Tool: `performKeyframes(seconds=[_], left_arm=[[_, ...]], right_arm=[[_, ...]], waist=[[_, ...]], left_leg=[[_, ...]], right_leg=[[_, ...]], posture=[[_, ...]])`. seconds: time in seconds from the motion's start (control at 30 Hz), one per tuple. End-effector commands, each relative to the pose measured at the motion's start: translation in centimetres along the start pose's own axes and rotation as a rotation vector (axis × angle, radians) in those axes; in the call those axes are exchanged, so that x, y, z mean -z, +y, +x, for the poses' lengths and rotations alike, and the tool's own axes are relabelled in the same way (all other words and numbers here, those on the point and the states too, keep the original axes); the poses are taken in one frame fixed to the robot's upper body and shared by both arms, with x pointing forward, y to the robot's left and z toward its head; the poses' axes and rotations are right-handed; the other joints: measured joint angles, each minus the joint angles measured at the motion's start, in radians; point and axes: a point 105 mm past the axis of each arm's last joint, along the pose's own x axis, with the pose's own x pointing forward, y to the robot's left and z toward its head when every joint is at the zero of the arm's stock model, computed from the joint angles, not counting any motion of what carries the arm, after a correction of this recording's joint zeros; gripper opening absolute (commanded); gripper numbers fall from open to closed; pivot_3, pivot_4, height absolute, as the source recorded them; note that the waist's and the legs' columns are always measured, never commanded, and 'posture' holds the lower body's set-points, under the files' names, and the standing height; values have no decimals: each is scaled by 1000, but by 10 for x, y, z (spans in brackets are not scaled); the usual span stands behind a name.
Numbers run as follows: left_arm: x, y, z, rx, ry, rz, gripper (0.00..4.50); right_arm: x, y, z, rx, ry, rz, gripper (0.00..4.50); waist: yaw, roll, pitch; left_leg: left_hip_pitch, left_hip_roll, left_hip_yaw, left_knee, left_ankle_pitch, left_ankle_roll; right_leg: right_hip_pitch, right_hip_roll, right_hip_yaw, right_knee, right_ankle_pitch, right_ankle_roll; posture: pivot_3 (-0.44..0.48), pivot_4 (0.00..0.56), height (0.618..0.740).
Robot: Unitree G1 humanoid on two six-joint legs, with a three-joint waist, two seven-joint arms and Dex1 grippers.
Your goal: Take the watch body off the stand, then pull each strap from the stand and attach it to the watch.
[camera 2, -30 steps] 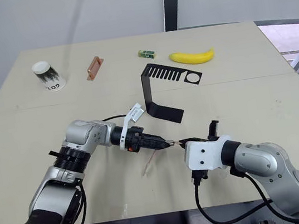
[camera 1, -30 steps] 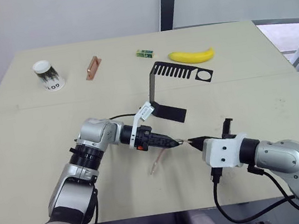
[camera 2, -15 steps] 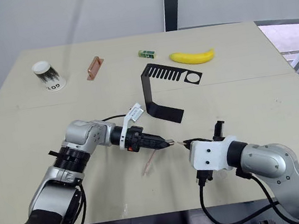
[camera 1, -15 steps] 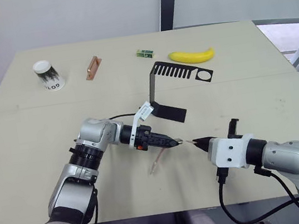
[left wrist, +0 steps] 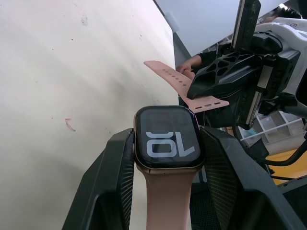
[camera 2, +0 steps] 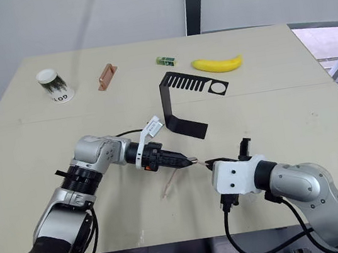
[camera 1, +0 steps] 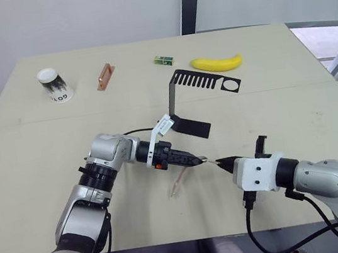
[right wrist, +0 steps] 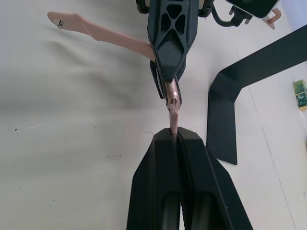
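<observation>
Black-faced watch body point(left wrist: 166, 143), one pinkish-tan strap point(camera 1: 176, 184) already fitted and hanging to the bench point(camera 1: 33, 153), clamped in the left tool point(camera 1: 197, 159) near centre, with the empty stand point(camera 1: 186, 102) beyond. Right tool point(camera 1: 219, 161) pinches the second strap point(right wrist: 173, 103) tight, its end at the case. Risk: misaligned strap jams or slips free.

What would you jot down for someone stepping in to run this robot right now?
Left gripper: shut on the small black-faced rounded-square watch body, with one pinkish-tan strap already attached and trailing to the table.
Right gripper: shut on the second pinkish-tan strap, its free end meeting the watch.
Black bent sheet-metal stand: bare, behind the grippers.
Done: body off, both straps pulled, one fitted.
Left: seat the second strap; I cannot tell whether it has clicked in.
</observation>
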Motion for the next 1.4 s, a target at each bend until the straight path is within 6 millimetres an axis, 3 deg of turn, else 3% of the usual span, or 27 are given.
performKeyframes(seconds=[0.03,1.4], left_arm=[[-10,-10,1,37,-21,34,1598],[-14,-10,1,35,-38,33,1598]], right_arm=[[-8,-5,-1,28,-21,-31,0],[-7,-5,-4,27,-12,-28,0]], waist=[[0,0,0],[0,0,0]], left_leg=[[0,0,0,0,0,0],[0,0,0,0,0,0]], right_leg=[[0,0,0,0,0,0],[0,0,0,0,0,0]], posture=[[0,150,740],[0,150,740]])
